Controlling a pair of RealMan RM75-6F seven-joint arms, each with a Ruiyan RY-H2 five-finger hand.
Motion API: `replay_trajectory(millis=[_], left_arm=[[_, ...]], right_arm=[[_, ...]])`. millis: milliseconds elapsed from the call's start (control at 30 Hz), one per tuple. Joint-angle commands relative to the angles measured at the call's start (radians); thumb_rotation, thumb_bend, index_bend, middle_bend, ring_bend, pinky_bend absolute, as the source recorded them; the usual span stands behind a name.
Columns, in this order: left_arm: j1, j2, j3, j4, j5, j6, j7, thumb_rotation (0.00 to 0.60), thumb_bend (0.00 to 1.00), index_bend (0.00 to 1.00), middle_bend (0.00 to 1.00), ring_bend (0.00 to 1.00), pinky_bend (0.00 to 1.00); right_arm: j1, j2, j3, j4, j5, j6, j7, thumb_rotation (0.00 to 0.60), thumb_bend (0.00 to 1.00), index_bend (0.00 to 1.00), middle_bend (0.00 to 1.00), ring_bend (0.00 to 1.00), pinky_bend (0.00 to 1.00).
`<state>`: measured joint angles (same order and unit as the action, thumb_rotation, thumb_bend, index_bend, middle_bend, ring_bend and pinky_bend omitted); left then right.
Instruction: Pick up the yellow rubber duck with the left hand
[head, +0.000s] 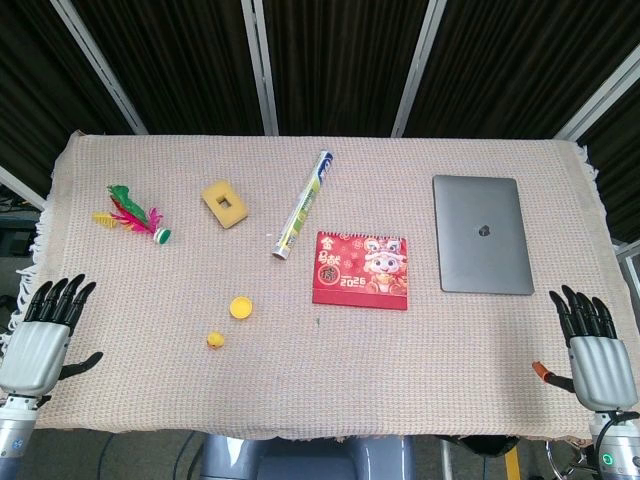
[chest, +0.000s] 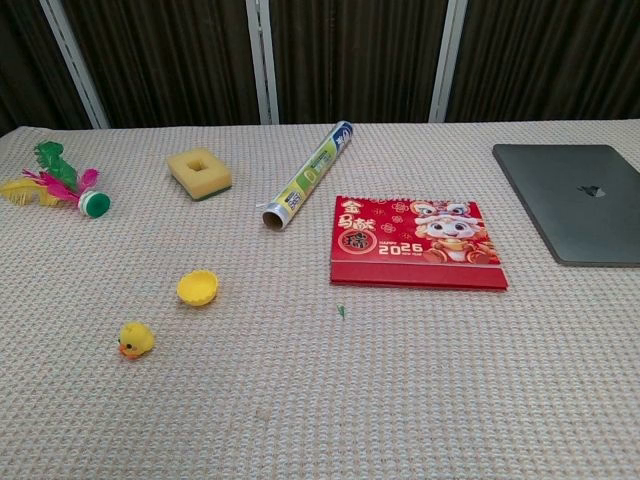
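Observation:
The small yellow rubber duck (head: 214, 340) (chest: 135, 339) sits on the woven tablecloth near the front, left of centre. My left hand (head: 42, 335) hovers above the front left edge of the table, fingers spread and holding nothing, well to the left of the duck. Above the front right edge hovers my right hand (head: 592, 343), also spread and empty. Neither hand shows in the chest view.
A yellow cap (head: 240, 307) (chest: 197, 287) lies just behind the duck. Further back are a feather shuttlecock (head: 132, 214), a yellow sponge (head: 223, 202), a foil roll (head: 303, 204), a red calendar (head: 361, 269) and a grey laptop (head: 482, 234).

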<state>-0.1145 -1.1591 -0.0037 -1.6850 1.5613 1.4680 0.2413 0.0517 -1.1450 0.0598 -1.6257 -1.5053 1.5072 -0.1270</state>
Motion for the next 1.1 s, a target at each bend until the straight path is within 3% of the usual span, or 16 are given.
replay_trajectory(millis=[33,767,833,1000,1100], left_arm=[[0.0,0.0,0.001,-0.002,-0.001,-0.002,-0.001,0.6,0.0,0.0,0.0,0.0,0.0],[-0.019,0.012,0.013,-0.035,-0.011,-0.056,0.026,0.6,0.01,0.0,0.0,0.0,0.0],[-0.029,0.012,0.013,-0.044,-0.008,-0.071,0.036,0.6,0.03,0.03,0.0,0.0,0.0],[-0.077,0.002,0.002,-0.086,-0.027,-0.148,0.079,0.6,0.1,0.24,0.0,0.0,0.03],[-0.11,-0.009,-0.007,-0.115,-0.07,-0.214,0.119,0.6,0.11,0.29,0.0,0.0,0.03]], right_arm=[[0.0,0.0,0.0,0.0,0.001,0.0,-0.001,0.6,0.0,0.0,0.0,0.0,0.0],[-0.001,0.011,-0.003,-0.008,0.011,-0.013,0.012,0.6,0.0,0.0,0.0,0.0,0.0],[-0.003,0.013,-0.005,-0.007,0.009,-0.011,0.012,0.6,0.0,0.0,0.0,0.0,0.0],[-0.008,0.018,-0.005,-0.009,0.011,-0.005,0.018,0.6,0.0,0.0,0.0,0.0,0.0],[-0.008,0.017,-0.005,-0.009,0.01,-0.005,0.017,0.6,0.0,0.0,0.0,0.0,0.0]])
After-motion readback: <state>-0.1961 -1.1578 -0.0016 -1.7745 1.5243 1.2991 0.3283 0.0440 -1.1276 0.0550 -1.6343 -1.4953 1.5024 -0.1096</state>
